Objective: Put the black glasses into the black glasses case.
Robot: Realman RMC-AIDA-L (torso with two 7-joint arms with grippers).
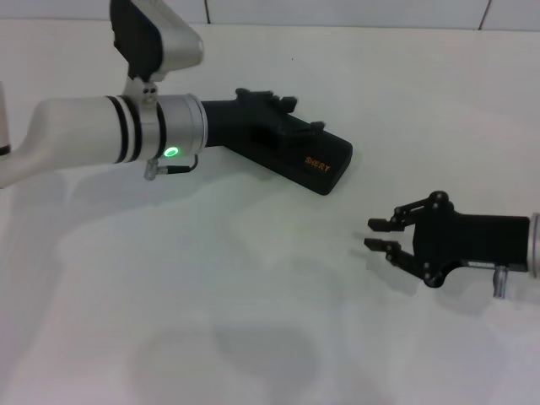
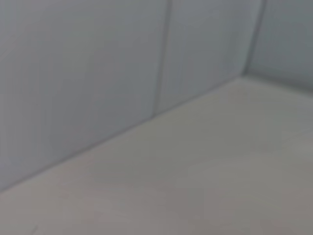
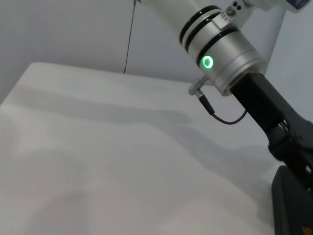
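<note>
Head view: the oblong, hard-shell black glasses case (image 1: 305, 157) with small gold lettering near its right end is lying closed on the white table (image 1: 253, 321), angled from upper left to lower right, toward the far side of the surface. The left gripper (image 1: 283, 114), a black assembly on the end of a white arm with a silver wrist ring and a glowing green light, is reaching in from the left and sitting directly over the left half of the case, apparently touching its lid; its fingers are partly open. The black glasses are showing in none of the views.

The right gripper (image 1: 378, 234), black with linked fingers, is hovering just above the table at the right, well apart from the case and nearer the robot. Its two fingertips are pointing left with a clear gap between them, and they are holding nothing.

Right wrist view: the left arm's silver wrist ring and black gripper body are descending onto the case (image 3: 293, 205), seen at the corner.

Left wrist view: only bare table (image 2: 220, 186) and the pale panelled wall (image 2: 88, 73) are appearing.
</note>
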